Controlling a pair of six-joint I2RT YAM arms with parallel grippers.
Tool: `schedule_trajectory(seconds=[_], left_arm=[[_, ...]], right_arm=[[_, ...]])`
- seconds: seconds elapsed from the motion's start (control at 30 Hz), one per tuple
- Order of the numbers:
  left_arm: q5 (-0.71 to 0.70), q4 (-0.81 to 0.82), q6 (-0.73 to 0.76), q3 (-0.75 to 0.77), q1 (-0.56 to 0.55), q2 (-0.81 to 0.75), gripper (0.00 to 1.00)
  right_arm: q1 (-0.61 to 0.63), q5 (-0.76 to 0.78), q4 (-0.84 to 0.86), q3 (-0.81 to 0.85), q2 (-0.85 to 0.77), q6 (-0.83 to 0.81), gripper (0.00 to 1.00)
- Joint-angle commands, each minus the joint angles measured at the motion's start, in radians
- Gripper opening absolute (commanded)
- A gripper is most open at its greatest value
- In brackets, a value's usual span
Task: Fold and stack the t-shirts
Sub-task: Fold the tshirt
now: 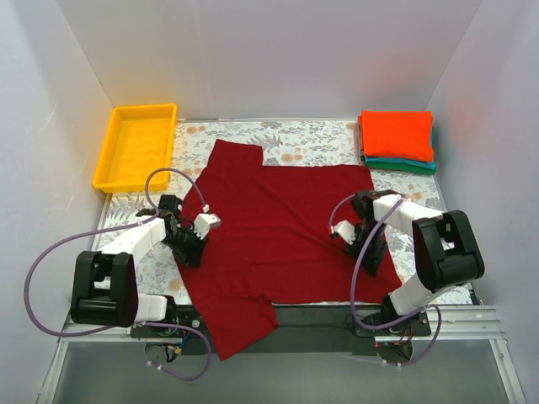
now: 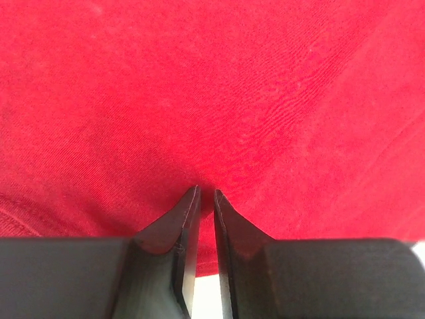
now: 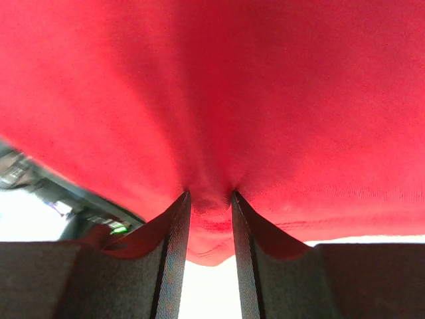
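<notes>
The dark crimson red t-shirt (image 1: 282, 227) lies spread on the grey floral cloth, one sleeve hanging over the near edge. My left gripper (image 1: 190, 249) is slightly open at its left edge; in the left wrist view the fingertips (image 2: 192, 199) are apart over red cloth (image 2: 212, 100). My right gripper (image 1: 371, 252) is partly open at its right edge; in the right wrist view a fold of the cloth (image 3: 212, 199) is bunched between the fingers (image 3: 178, 212). The bright orange-red t-shirt (image 1: 397, 134) lies folded on top of the folded teal green t-shirt (image 1: 404, 166) at the back right.
A yellow plastic tray (image 1: 112, 160) stands at the back left. The grey floral cloth (image 1: 312, 143) covers the table. White walls close in the left, right and back. A black bar (image 1: 312, 316) runs along the near edge between the arm bases.
</notes>
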Motion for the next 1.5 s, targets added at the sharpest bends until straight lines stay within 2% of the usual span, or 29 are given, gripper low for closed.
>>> schedule_trajectory(seconds=[0.0, 0.07, 0.17, 0.2, 0.3, 0.33, 0.5, 0.57, 0.63, 0.87, 0.97, 1.0, 1.03, 1.1, 1.13, 1.23, 1.47], left_arm=[[-0.047, -0.174, 0.15, 0.042, 0.014, -0.013, 0.13], [-0.007, -0.293, 0.209, 0.087, 0.023, -0.013, 0.09], [0.062, -0.341, 0.188, 0.207, 0.04, -0.005, 0.08], [0.079, -0.311, 0.163, 0.281, 0.041, 0.007, 0.09], [0.119, -0.237, 0.044, 0.368, 0.041, 0.093, 0.13], [0.112, -0.132, -0.028, 0.4, 0.041, 0.143, 0.14], [0.047, 0.041, -0.165, 0.411, 0.046, 0.249, 0.14], [0.024, 0.08, -0.175, 0.371, 0.055, 0.277, 0.14], [-0.022, 0.108, -0.152, 0.266, 0.076, 0.259, 0.14], [-0.073, 0.042, -0.038, 0.098, 0.201, 0.167, 0.11], [-0.068, -0.007, -0.007, 0.095, 0.222, 0.14, 0.09], [0.034, -0.068, -0.019, 0.227, 0.224, 0.128, 0.15], [0.035, -0.085, -0.027, 0.228, 0.225, 0.136, 0.18], [0.142, -0.105, -0.087, 0.4, 0.224, 0.184, 0.23], [0.182, -0.125, -0.12, 0.459, 0.224, 0.206, 0.3], [0.268, -0.063, -0.218, 0.639, 0.222, 0.277, 0.34], [0.19, 0.194, -0.443, 0.814, 0.161, 0.438, 0.36]], right_arm=[[0.111, -0.113, -0.08, -0.08, -0.057, -0.039, 0.39], [0.117, -0.187, -0.136, -0.029, -0.091, -0.06, 0.41], [0.059, -0.207, -0.181, 0.13, -0.113, -0.067, 0.46], [0.031, -0.215, -0.179, 0.231, -0.089, -0.068, 0.48], [-0.047, -0.216, -0.167, 0.368, 0.037, -0.045, 0.48], [-0.071, -0.213, -0.15, 0.448, 0.109, -0.016, 0.44], [-0.082, -0.189, -0.083, 0.676, 0.313, 0.059, 0.38], [-0.081, -0.19, -0.053, 0.709, 0.399, 0.088, 0.37], [-0.082, -0.177, -0.012, 0.663, 0.436, 0.093, 0.36], [-0.064, -0.189, 0.079, 0.443, 0.378, 0.078, 0.37], [-0.064, -0.254, 0.068, 0.437, 0.304, 0.079, 0.41], [-0.102, -0.276, 0.054, 0.551, 0.265, 0.105, 0.51], [-0.102, -0.276, 0.054, 0.597, 0.261, 0.114, 0.51], [-0.153, -0.296, 0.053, 0.683, 0.29, 0.136, 0.53], [-0.168, -0.296, 0.053, 0.733, 0.307, 0.162, 0.54], [-0.222, -0.281, 0.056, 0.876, 0.391, 0.203, 0.54], [-0.253, -0.23, 0.072, 1.022, 0.563, 0.277, 0.52]])
